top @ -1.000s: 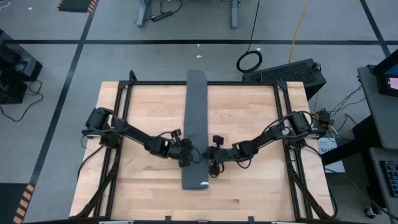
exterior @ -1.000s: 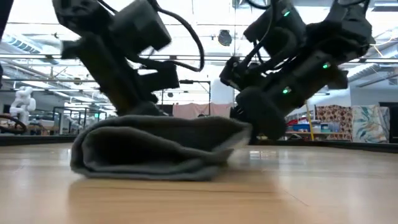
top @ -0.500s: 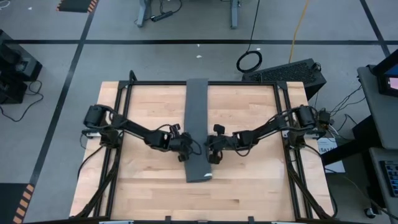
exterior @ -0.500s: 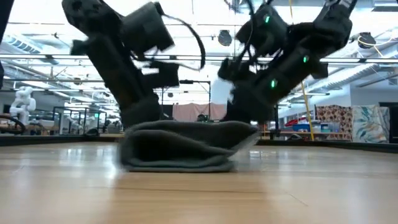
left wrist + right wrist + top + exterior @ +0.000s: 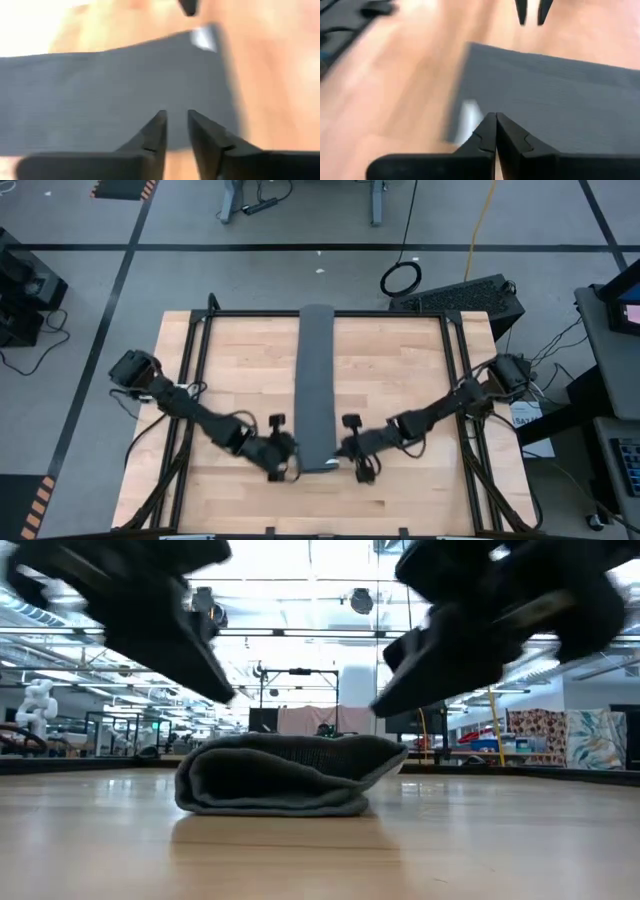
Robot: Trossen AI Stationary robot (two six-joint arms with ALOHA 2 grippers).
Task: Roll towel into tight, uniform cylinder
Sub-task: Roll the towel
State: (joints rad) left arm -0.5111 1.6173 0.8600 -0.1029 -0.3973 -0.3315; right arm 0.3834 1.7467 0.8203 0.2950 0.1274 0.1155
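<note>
From above, the towel [image 5: 317, 385] lies as a narrow folded strip down the middle of the tabletop [image 5: 400, 370], its long axis running from the far edge to the near side; its near end stops short of the near edge, and a small white tag [image 5: 331, 465] shows at its near right corner; the left claw [image 5: 285, 469] sits just left of that near end and the right claw [image 5: 345, 450] just right of it, both low over the wood. Against half a second ago, both claws have drawn nearer along the strip, from about its middle to its near end, and the towel lies straighter.

At table height the towel [image 5: 285, 775] shows end-on as a flat folded loop resting on the tabletop [image 5: 320, 850]; both arms hang above it, clear of the cloth, where earlier they pressed down close at its two sides.

In the left wrist view the left claw [image 5: 176, 117] has its fingers a little spread with a narrow gap between them, pinching nothing; the towel [image 5: 100, 85] lies just beyond them, with its tag [image 5: 204, 38] at the corner.

In the right wrist view the right claw [image 5: 495, 120] has its fingers pressed together, tips over the towel [image 5: 555, 110] edge, beside the blurred tag [image 5: 469, 112]. No writing can be read on the tag.
</note>
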